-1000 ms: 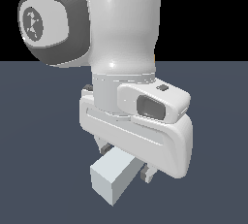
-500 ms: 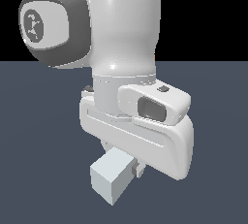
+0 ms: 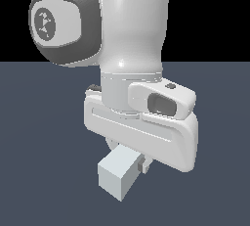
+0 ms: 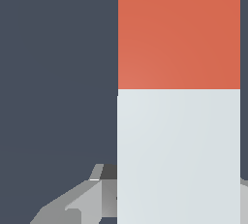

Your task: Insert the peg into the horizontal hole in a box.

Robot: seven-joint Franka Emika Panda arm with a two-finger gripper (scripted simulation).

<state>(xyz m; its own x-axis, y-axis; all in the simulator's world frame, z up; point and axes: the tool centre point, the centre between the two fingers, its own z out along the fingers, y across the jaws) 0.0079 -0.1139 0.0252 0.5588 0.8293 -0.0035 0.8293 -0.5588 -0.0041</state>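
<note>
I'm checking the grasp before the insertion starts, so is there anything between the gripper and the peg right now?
Nothing visible does. The gripper sits right at the peg, with the pale end sticking out beneath the hand. The wrist view shows bare floor beside the peg. The box and its hole are not in either view.

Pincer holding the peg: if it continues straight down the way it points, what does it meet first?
Probably only the floor. The pincer grips the peg, and no box is visible; depth is unclear.
</note>
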